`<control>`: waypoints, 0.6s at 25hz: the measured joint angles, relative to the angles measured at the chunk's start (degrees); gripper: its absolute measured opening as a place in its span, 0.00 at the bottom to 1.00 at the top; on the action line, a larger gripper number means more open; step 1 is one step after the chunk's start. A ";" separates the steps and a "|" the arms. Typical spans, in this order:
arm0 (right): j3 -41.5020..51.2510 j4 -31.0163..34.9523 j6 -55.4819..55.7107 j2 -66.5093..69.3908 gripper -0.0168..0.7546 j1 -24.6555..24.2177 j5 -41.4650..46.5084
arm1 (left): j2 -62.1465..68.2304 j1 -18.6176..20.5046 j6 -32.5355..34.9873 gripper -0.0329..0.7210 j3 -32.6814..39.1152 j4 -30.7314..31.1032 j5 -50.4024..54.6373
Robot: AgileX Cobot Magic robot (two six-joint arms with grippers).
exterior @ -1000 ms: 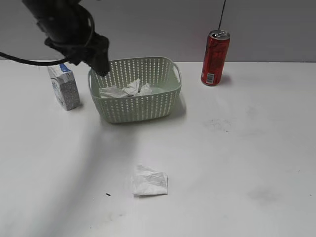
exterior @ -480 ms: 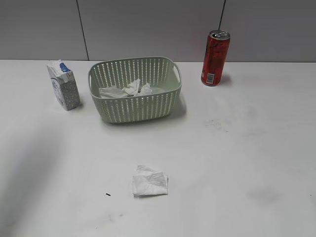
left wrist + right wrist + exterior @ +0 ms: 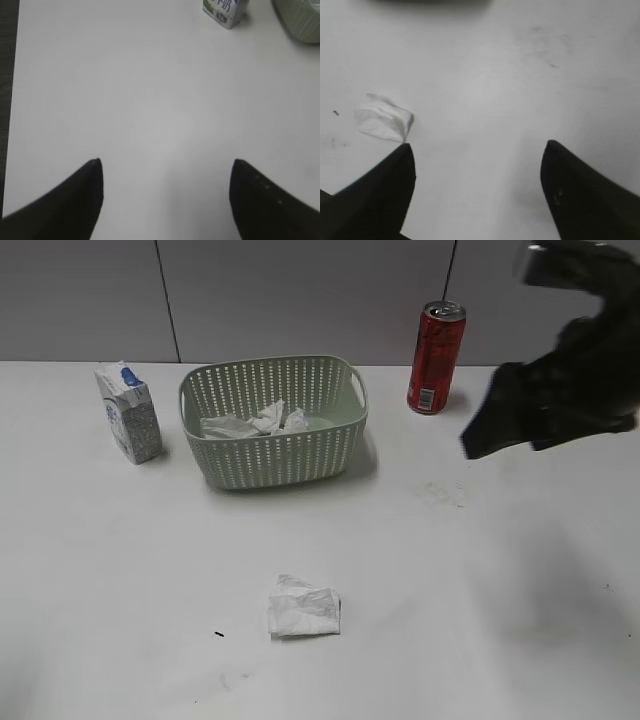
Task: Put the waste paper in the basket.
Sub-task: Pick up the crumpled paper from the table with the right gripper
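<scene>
The pale green basket (image 3: 340,435) stands at the back of the table with crumpled white waste paper (image 3: 262,421) inside it. One more waste paper wad (image 3: 303,608) lies on the table in front; it also shows in the right wrist view (image 3: 384,120). My right gripper (image 3: 477,150) is open and empty above bare table, right of that wad. In the exterior view the right arm (image 3: 560,380) hangs blurred at the far right. My left gripper (image 3: 166,162) is open and empty over bare table; the basket's edge (image 3: 300,22) shows at its top right.
A red drink can (image 3: 435,357) stands behind the basket to the right. A grey-and-blue tissue pack (image 3: 129,413) stands left of the basket, also in the left wrist view (image 3: 225,10). The table's left edge (image 3: 14,100) shows there.
The left arm has drawn back from above the basket and left the exterior view. The right arm has come into view at the far right.
</scene>
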 joint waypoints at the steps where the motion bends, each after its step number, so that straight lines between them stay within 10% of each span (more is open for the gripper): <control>1: -0.83 -0.50 1.31 1.83 0.78 3.28 -0.56 | -2.70 0.00 0.00 0.81 1.88 -0.08 -0.20; 8: -5.74 -7.37 8.55 15.48 0.78 21.08 -2.57 | -25.09 0.00 0.00 0.81 12.47 -0.99 -0.53; 15: -12.18 -10.06 9.42 26.54 0.78 27.82 -2.67 | -42.41 0.00 -5.19 0.81 18.53 -1.18 -0.73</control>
